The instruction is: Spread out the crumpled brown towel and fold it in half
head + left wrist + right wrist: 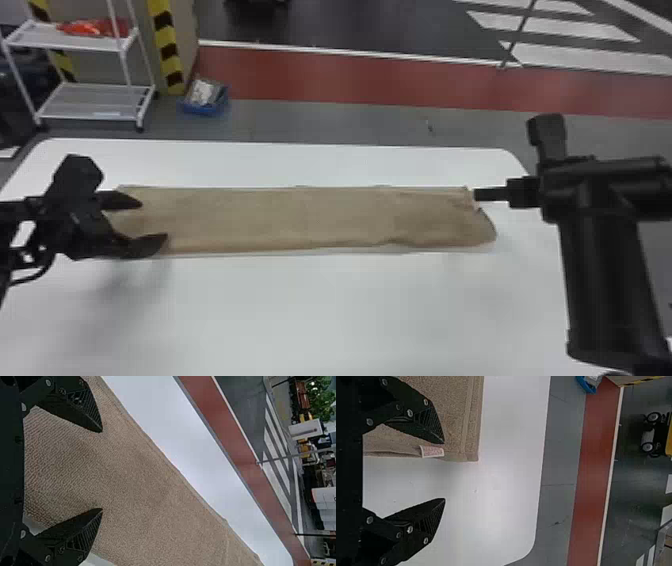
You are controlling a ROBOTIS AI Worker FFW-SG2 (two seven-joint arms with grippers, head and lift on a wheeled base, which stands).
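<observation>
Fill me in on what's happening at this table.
A two-armed robot is working on a brown towel, which lies across the white table as a long, mostly flat strip with slight ripples near its right end. The left claw is open at the towel's left end; the right claw, also open, is at the right end, near a small label. Neither is gripping the towel.

One brown towel (300, 217), one label (432, 451), one tabletop (325, 310); two pincers, a left pincer (154, 221) and a right pincer (476, 194). Far left: one white rack (125, 65), two shelves (90, 102), one blue bin (204, 109), probably two striped bands (167, 45).
</observation>
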